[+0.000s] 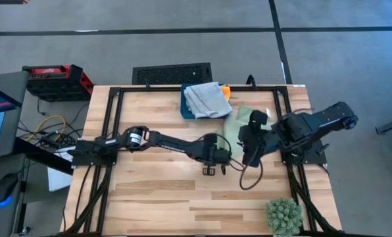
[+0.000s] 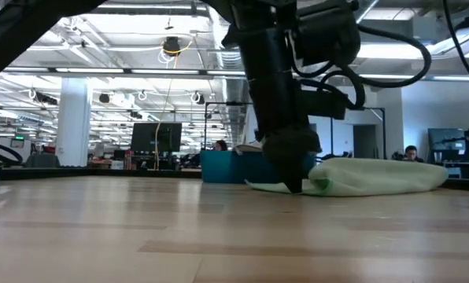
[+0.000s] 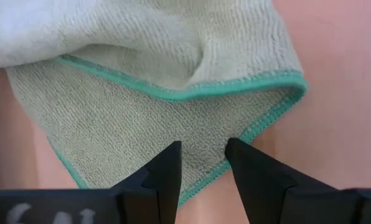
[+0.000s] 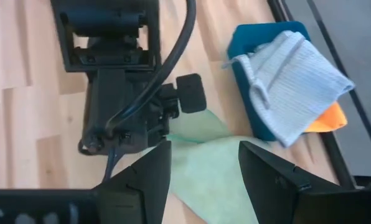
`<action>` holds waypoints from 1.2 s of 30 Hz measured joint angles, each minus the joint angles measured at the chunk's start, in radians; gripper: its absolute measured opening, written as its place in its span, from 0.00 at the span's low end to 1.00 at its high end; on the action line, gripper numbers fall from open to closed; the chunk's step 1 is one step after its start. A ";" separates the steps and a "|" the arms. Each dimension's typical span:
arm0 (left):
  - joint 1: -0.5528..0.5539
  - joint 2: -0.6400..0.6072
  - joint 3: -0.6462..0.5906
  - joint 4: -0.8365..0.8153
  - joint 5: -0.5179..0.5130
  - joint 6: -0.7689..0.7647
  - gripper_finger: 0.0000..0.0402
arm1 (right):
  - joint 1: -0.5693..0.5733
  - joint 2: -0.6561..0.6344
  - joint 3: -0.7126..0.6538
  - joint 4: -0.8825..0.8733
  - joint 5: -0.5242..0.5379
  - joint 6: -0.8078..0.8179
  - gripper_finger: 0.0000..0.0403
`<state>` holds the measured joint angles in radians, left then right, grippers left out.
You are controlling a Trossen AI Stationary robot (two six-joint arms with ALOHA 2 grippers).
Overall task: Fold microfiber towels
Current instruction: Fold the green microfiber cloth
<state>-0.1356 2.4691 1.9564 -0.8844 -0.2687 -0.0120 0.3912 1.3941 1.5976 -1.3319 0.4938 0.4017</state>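
Left hand [image 3: 203, 158] spread over the light green towel [image 3: 173, 118] corner on the bench [image 1: 156, 191]; right hand [image 4: 204, 165] released above it

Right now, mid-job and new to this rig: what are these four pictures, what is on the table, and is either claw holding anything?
Two dark robot arms work at a wooden table. One picture looks straight down, one looks level across the tabletop, and one comes from each wrist.

The left gripper is open, its fingers either side of a corner of the light green towel; it is not pinched. The right gripper is open, holding nothing, above the same towel.

A teal box at the far edge carries a blue-grey towel with an orange towel peeking out beneath. A spiky green ball sits at the near right corner.
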 joint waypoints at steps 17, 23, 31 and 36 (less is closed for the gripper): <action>-0.127 0.043 0.150 -0.554 0.023 -0.210 0.34 | 0.184 0.000 0.000 0.011 0.002 0.158 0.52; -0.172 0.029 0.266 -0.605 -0.026 -0.299 0.34 | 0.228 0.000 0.000 0.025 0.030 0.157 0.52; -0.224 -0.107 0.296 -0.629 -0.050 -0.394 0.34 | 0.275 0.000 0.000 0.023 0.032 0.147 0.52; -0.251 -0.202 0.296 -0.690 -0.147 -0.475 0.34 | 0.306 0.000 0.000 0.023 0.033 0.140 0.52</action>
<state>-0.3865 2.2669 2.2520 -1.5743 -0.4157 -0.4875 0.6971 1.3937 1.5978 -1.3090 0.5263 0.5415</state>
